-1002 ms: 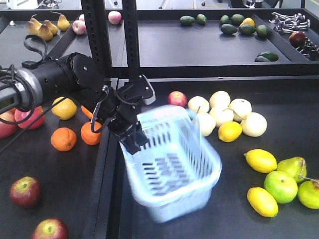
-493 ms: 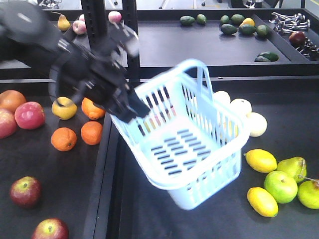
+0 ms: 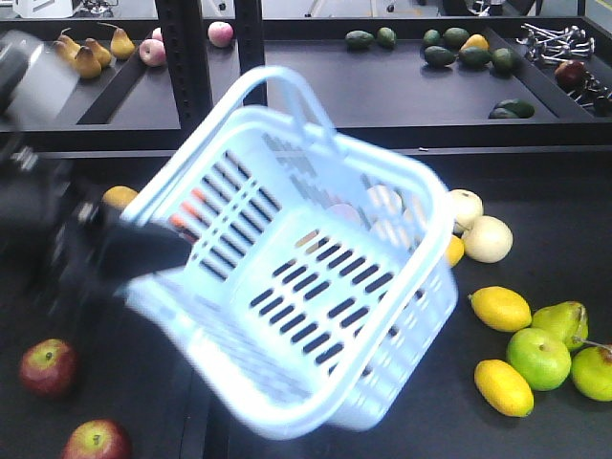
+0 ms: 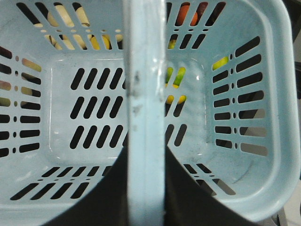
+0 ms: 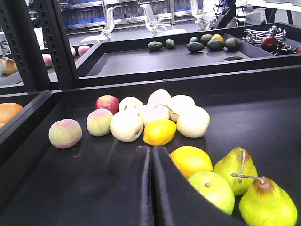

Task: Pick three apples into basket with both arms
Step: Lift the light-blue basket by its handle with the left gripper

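Basket (image 3: 316, 287) hangs tilted in mid-air, clamped in the left tool (image 3: 153, 253), while the right tool (image 5: 151, 183) sits closed, empty.

Two lemons (image 3: 501, 308) lie near the right edge of the black tray (image 3: 545, 191), with green pears (image 3: 564, 323) just beside them. Pale round fruits (image 3: 487, 239) cluster toward its back edge. On the back shelf (image 3: 382, 86), avocados (image 3: 440, 55) sit at the right and brown pears (image 3: 86, 59) in the left corner.

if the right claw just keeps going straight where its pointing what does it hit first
Most likely the yellow lemon, lying dead ahead of the shut right claw. A yellow-orange fruit sits nearer but just right of that line, so it might be grazed; depth is unclear from this view.
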You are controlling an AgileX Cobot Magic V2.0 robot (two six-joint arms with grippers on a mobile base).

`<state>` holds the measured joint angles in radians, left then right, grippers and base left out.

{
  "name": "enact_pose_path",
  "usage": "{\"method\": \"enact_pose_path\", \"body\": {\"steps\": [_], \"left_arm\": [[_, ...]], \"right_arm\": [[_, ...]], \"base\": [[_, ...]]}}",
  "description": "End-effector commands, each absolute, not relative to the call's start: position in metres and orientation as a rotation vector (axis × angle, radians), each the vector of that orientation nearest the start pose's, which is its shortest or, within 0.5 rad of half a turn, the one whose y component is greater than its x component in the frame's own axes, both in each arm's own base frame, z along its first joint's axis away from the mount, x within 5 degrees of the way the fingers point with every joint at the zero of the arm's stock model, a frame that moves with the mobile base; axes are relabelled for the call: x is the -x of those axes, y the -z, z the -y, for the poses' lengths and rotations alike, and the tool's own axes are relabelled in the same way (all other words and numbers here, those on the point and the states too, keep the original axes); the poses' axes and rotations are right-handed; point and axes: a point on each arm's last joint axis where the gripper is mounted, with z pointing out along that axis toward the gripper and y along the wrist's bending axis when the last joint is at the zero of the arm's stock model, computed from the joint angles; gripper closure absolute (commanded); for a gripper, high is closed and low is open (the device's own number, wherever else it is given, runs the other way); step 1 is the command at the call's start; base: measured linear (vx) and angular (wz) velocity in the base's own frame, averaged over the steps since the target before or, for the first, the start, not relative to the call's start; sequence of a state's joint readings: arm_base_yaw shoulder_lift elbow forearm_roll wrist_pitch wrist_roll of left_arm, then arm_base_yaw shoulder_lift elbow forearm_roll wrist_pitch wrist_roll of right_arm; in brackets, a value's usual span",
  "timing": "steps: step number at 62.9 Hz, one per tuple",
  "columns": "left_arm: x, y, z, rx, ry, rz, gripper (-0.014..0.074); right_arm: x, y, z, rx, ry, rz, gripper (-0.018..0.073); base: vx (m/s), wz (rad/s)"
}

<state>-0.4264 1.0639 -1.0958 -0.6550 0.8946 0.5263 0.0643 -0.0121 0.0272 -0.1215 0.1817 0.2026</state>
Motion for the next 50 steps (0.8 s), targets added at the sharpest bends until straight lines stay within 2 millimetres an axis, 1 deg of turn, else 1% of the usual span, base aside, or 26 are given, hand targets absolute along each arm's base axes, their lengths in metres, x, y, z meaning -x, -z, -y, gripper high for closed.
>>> {"method": "enact_pose_path", "body": {"steps": [1,3,9,16,20,30,50], "left_arm": [[-0.143,-0.391,0.110,-0.665,0.774,-1.956,0.0605],[-0.137,-0.380,0.106,-0.649,0.770,-1.967,0.0605],[-0.119,-0.359,0.096,-0.598,0.762,-1.965,0.0605],[-0.105,-0.347,0.086,-0.552,0.746,-1.923,0.0605],[-0.100,-0.346,0.082,-0.534,0.737,-1.894,0.0605],[-0.093,-0.351,0.078,-0.521,0.731,-1.840,0.0604],[-0.092,-0.351,0.078,-0.523,0.731,-1.840,0.0604]], "right_arm": [[-0.056,-0.191,-0.002,-0.020,-0.088,-1.604,0.0566],[-0.056,-0.191,-0.002,-0.020,-0.088,-1.604,0.0566],[-0.056,-0.191,-0.002,-0.020,-0.088,-1.604,0.0566],[-0.056,-0.191,-0.002,-0.020,-0.088,-1.604,0.0566],[-0.056,-0.191,-0.002,-0.020,-0.088,-1.604,0.0566],[-0.056,-0.191,-0.002,-0.020,-0.088,-1.604,0.0566],[-0.056,-0.191,-0.002,-0.020,-0.088,-1.604,0.0566]], "base": [[0.00,0.00],[0.00,0.00],[0.00,0.00],[0.00,0.00],[0.00,0.00],[0.00,0.00],[0.00,0.00]]}}
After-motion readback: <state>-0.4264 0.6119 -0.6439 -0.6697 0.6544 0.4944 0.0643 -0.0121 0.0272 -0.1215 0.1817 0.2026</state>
